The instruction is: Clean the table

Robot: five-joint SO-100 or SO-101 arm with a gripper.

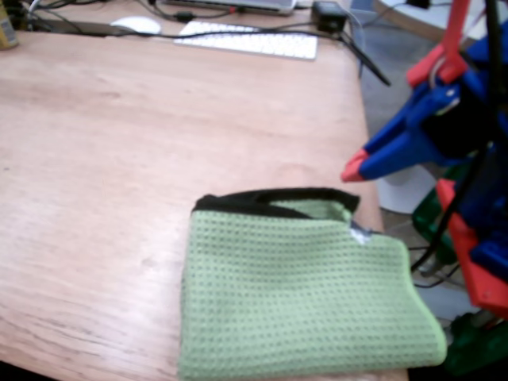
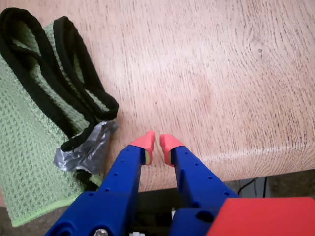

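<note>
Reddish wood grain fills both views, the table (image 1: 159,143) reaching to a rounded edge beside my arm. Gripper (image 2: 157,141) hangs empty over that edge, red tips nearly together with only a thin gap, touching nothing. Green cloth (image 2: 29,147) lies folded just to its left in the wrist view, black trim and a scrap of grey tape (image 2: 86,150) facing the fingers. I judge I should spread the jaws, swing left, pinch the taped corner low, then drag flat

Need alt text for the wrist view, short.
Blue gripper with red fingertips, nearly shut and empty, above the edge of a wooden table. Left of it lies a folded green cloth with black trim and a grey tape patch.
</note>
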